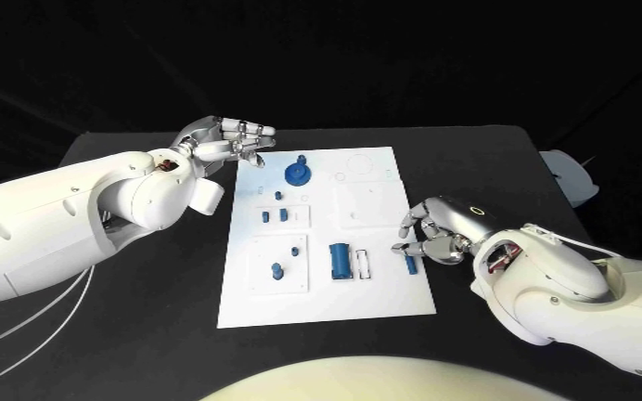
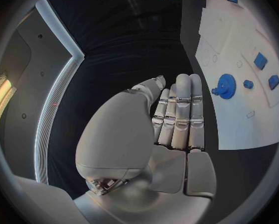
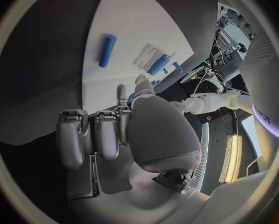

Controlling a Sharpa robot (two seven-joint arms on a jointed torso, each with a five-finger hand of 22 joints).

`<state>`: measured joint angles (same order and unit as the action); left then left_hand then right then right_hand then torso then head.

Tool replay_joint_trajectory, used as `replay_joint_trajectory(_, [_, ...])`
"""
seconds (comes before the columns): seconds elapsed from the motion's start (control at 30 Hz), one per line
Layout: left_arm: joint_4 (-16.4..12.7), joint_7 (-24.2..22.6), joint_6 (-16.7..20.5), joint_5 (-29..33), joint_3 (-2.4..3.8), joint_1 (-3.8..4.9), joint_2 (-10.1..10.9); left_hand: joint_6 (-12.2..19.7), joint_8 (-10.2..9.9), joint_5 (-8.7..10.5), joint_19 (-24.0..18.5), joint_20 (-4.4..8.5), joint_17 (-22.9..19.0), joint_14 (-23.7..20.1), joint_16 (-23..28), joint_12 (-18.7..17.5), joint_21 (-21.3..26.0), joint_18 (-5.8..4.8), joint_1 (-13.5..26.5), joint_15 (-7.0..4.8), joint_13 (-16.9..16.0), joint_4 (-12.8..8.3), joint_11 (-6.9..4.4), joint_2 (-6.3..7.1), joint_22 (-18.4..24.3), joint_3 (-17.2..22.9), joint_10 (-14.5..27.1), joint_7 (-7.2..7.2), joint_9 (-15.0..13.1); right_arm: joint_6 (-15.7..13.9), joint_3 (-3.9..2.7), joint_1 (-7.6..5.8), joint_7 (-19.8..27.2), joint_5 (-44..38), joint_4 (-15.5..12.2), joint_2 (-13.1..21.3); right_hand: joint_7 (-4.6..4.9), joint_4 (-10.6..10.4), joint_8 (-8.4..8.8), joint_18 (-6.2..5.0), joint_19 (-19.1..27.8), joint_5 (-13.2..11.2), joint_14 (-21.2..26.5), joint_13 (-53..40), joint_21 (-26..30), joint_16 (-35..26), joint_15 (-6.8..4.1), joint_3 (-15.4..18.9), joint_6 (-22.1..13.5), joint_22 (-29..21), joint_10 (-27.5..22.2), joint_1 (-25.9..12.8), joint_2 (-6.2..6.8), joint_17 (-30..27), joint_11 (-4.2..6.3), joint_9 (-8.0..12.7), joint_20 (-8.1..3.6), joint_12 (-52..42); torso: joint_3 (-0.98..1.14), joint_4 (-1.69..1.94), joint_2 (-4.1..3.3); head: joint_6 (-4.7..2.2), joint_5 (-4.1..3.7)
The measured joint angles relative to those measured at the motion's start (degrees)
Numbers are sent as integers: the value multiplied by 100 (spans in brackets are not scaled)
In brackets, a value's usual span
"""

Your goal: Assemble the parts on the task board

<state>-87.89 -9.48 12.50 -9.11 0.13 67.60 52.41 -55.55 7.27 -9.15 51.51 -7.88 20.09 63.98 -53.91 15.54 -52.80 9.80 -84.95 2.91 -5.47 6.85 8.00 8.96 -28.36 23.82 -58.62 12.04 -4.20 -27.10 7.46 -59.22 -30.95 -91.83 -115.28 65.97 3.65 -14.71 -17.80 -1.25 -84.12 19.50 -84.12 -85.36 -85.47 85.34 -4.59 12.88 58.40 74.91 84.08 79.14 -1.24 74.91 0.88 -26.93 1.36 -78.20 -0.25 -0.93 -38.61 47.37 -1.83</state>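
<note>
On the black table lies the white rectangular task board (image 1: 381, 280). By its right edge the silver right hand (image 1: 438, 231) hovers, fingers curled, beside a small blue cylindrical peg (image 1: 411, 263) lying on the board; whether it pinches anything I cannot tell. At the board's far left corner the left hand (image 1: 227, 139) holds nothing, fingers straight, near the blue toothed gear (image 1: 300, 173). The right hand should probably pinch the peg at mid-length and keep it level.

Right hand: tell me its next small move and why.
Probably lower the right hand a little and close its fingers on the small blue cylinder lying at the task board's right edge. The hand sits right beside that loose piece and appears to hold nothing; the left hand is at the far corner.
</note>
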Motion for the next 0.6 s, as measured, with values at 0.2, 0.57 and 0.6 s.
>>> replay_joint_trajectory(0.2, [-1, 1, 0, 0, 0, 0, 2, 0, 0, 0, 0, 0, 0, 0, 0, 0, 0, 0, 0, 0, 0, 0, 0, 0, 5, 0, 0, 0, 0, 14, 8, -17, -22, -23, 23, 214, 41, -24, 122, 0, 14, 0, 20, -1, 0, 0, 20, 24, 60, 0, -14, 0, 1, 0, -19, 85, 26, 67, 3, -1, 0, -19, -44])
replay_joint_trajectory(0.57, [-2, 2, 0, 0, 0, 0, 2, 0, 0, 0, 0, 0, 0, 0, 0, 0, 0, 0, 0, 0, 0, 0, 0, 0, 5, 0, 0, 0, 0, 193, 26, 170, -54, -96, 157, 144, 4, -79, 187, 0, 0, -22, 20, -15, 0, 0, 20, 79, 224, -1, -25, -32, 32, 0, -30, 153, 40, 141, 3, 9, -6, -24, -77])
replay_joint_trajectory(0.6, [-2, 2, 0, 0, 0, 0, 3, 0, 0, 0, 0, 0, 0, 0, 0, 0, 0, 0, 0, 0, 0, 0, 0, 0, 5, 0, 0, 0, 0, 198, 26, 174, -55, -97, 162, 137, 22, -79, 187, 1, 0, -22, 20, -15, 0, 0, 20, 79, 241, -1, -25, -32, 32, 0, -30, 157, 40, 142, 3, 9, -7, -21, -78])
